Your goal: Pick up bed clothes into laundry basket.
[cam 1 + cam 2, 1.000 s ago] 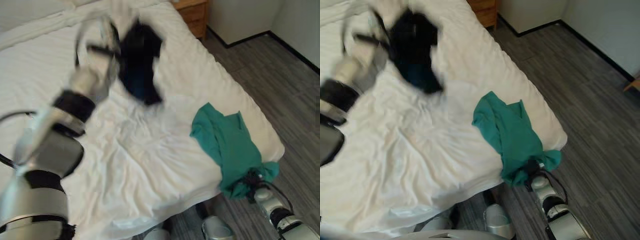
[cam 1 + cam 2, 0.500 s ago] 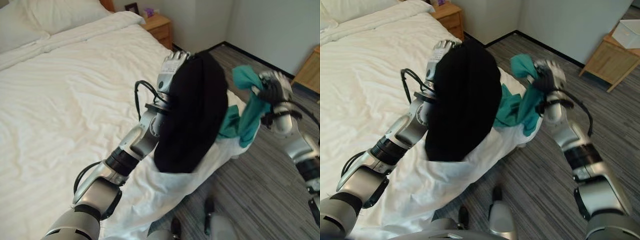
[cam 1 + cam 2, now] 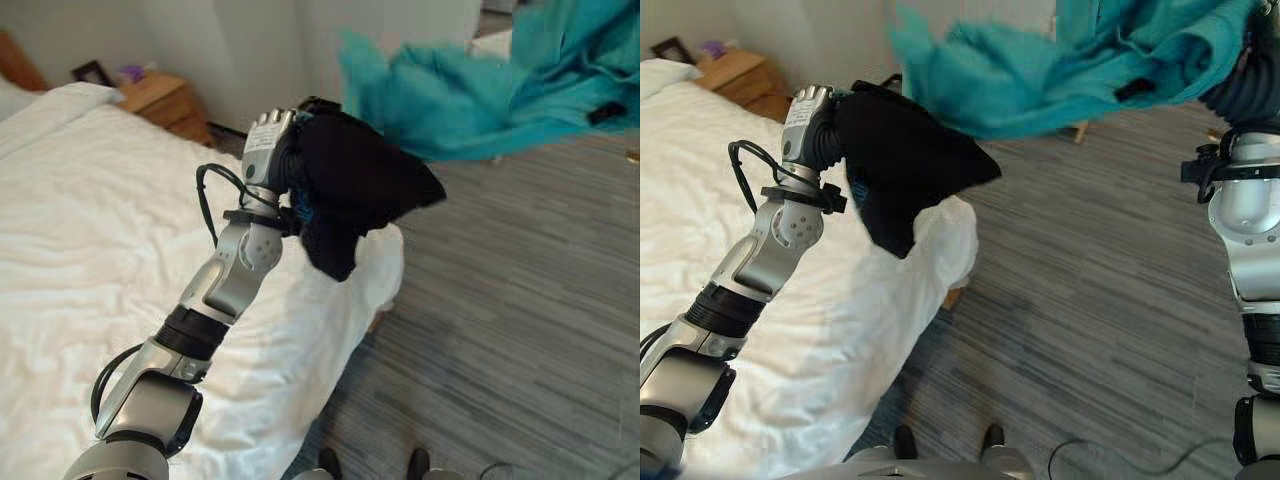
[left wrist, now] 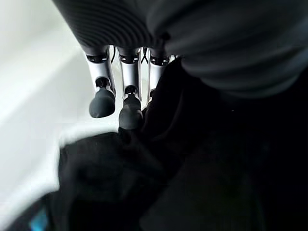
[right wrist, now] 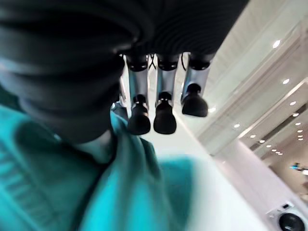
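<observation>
Left eye view: left hand clutches black garment; right hand clutches teal garment (no readable print).

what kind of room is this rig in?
Most likely a bedroom, perhaps a hotel room: a bed made up in white linen, a wooden nightstand against the wall beside it, and grey striped flooring alongside.

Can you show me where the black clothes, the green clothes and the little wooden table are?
black clothes [image 3: 905, 165]: right eye view, middle of the bundle.
green clothes [image 3: 1010, 85]: right eye view, middle of the raised cloth.
little wooden table [image 3: 165, 100]: left eye view, its top, beside the bed.
</observation>
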